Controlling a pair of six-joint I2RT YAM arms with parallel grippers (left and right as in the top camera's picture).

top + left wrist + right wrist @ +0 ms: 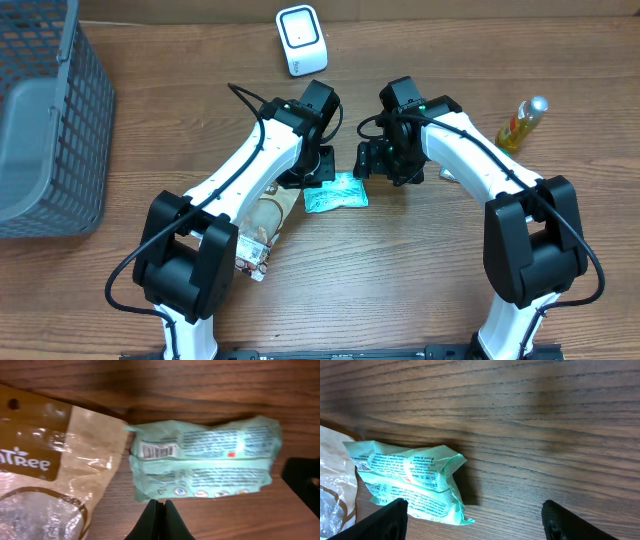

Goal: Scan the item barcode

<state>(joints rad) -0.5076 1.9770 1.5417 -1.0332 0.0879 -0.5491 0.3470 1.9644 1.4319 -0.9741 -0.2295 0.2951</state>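
The item, a mint-green packet (337,193) (202,457) (412,480), lies flat on the wooden table, printed side up, with its barcode (159,450) showing near its left end in the left wrist view. My left gripper (160,505) is shut with nothing between its fingers, its tips just short of the packet's near edge. Wide open, my right gripper (472,510) hovers over the packet's other end and bare wood, holding nothing. The white scanner (301,39) stands at the far edge of the table.
A brown-and-clear snack pouch (262,232) (45,465) lies beside the packet under my left arm. A grey mesh basket (45,130) stands at the left. A yellow bottle (522,122) lies at the right.
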